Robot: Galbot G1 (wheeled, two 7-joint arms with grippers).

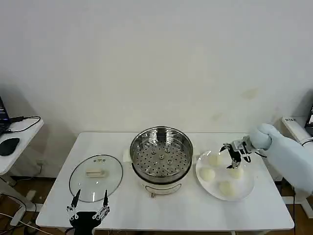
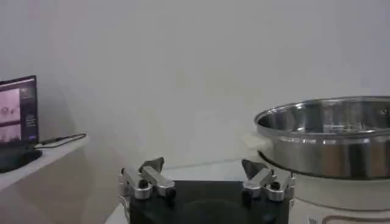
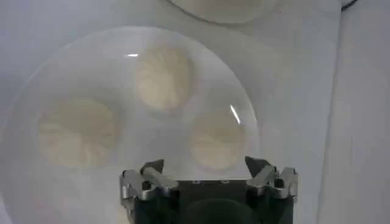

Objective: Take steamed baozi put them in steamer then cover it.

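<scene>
The right gripper [image 1: 234, 155] hangs open over the plate [image 1: 247, 188], its fingers spread above one of four baozi [image 1: 207, 174] lying there. Left of the plate stands one steamer [image 1: 161, 152], its tray bare. One cover [image 1: 96, 176] lies flat on the table [image 1: 195, 210] left of it. The left gripper [image 1: 89, 205] waits open near the cover's front edge

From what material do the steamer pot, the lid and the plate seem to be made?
The steamer looks like polished stainless steel: mirror-bright wall, perforated tray, on a white base that may be plastic. The cover seems clear glass, since the table shows through, with a metal rim and cream handle. The plate appears glossy white ceramic or plastic; I cannot tell which.
</scene>
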